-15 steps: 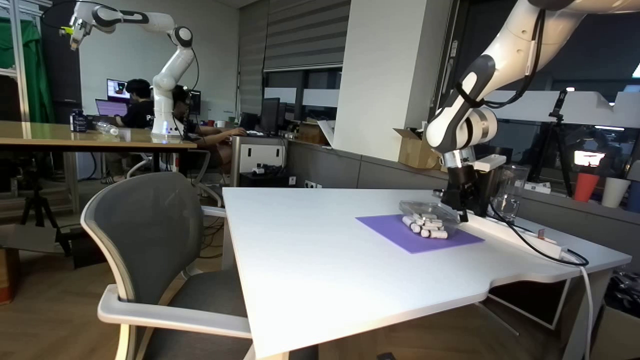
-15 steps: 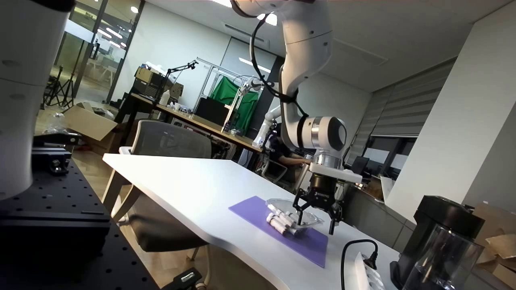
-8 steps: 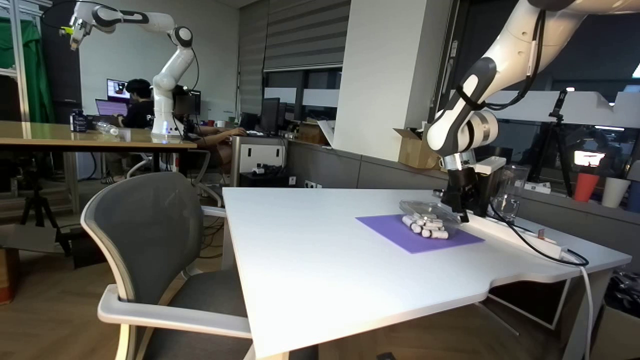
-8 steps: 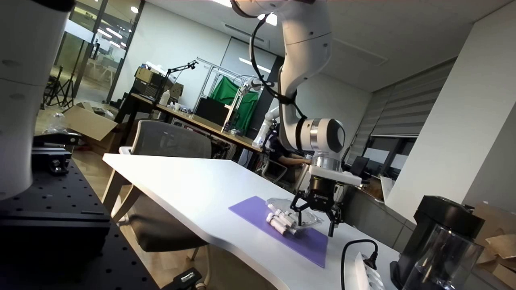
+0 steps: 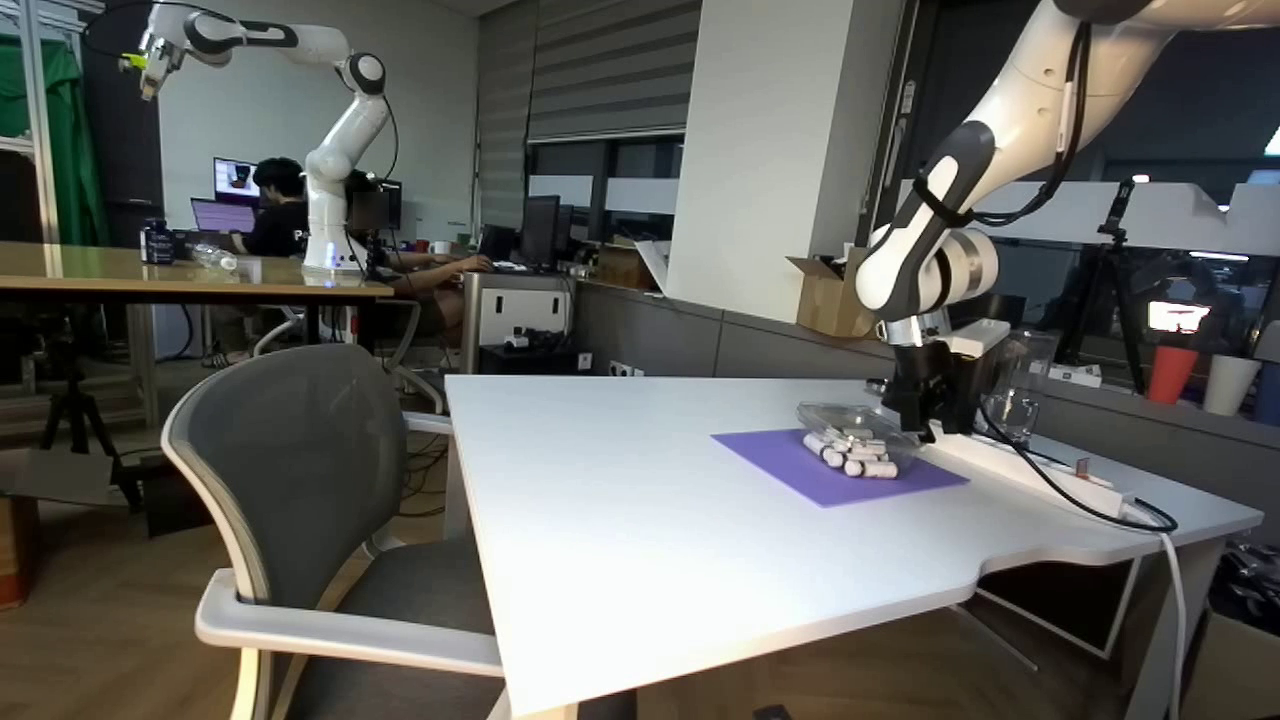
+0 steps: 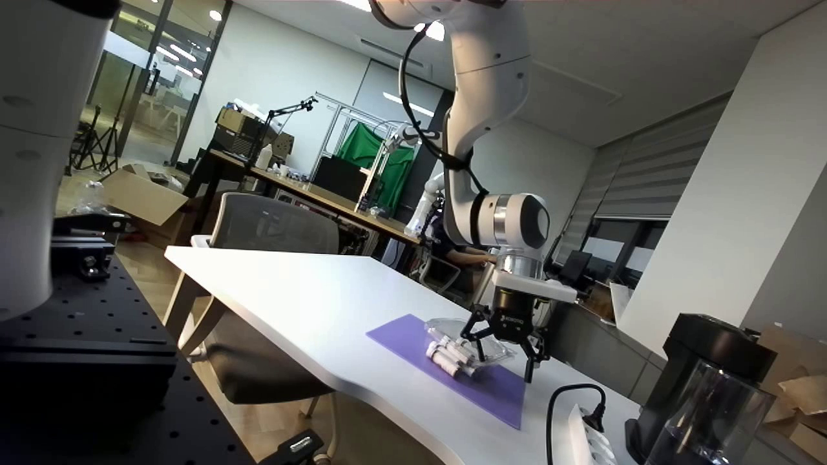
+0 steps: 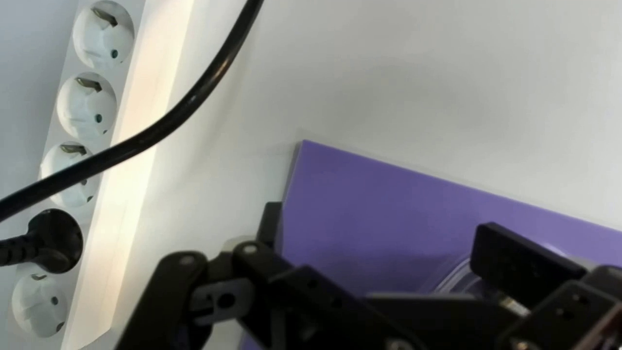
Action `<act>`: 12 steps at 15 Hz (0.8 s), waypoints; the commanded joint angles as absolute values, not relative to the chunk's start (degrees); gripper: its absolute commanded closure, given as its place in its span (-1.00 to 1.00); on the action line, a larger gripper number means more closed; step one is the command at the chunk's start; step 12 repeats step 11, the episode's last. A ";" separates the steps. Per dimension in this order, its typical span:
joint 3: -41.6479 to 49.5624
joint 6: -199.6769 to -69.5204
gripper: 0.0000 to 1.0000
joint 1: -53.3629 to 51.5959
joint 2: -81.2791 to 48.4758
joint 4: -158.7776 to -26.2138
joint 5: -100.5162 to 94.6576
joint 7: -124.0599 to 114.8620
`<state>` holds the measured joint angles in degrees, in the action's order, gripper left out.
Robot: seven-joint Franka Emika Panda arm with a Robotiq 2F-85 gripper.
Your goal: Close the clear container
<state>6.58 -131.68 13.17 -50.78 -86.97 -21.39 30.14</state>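
Note:
The clear container (image 5: 860,425) is a low see-through plastic box on the purple mat (image 5: 770,462). It also shows in an exterior view (image 6: 452,328). Several white cylinders (image 6: 444,360) lie in it or against it; I cannot tell which. Its lid's position is hard to make out. My gripper (image 6: 504,363) is open, pointing down, with nothing between its fingers. One finger overlaps the container's side; touch is unclear. The other finger is off toward the power strip. In the wrist view, the gripper (image 7: 386,236) spans the mat's corner; a curved container rim (image 7: 454,276) shows by the right finger.
A white power strip (image 7: 116,194) with a black cable (image 7: 194,97) lies beside the mat. A black appliance with a clear cup (image 6: 711,387) stands beyond it on the white table (image 5: 620,520). A chair (image 5: 300,470) is at the table's side.
My gripper has tilted a little in an exterior view, staying open. The container has moved hardly at all.

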 commanded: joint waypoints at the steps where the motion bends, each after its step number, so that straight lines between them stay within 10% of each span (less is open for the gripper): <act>1: 6.10 -133.91 -1.00 13.69 -47.66 -88.83 -21.08 30.58; 12: 5.41 -135.23 -1.00 13.36 -40.65 -89.99 -19.07 30.60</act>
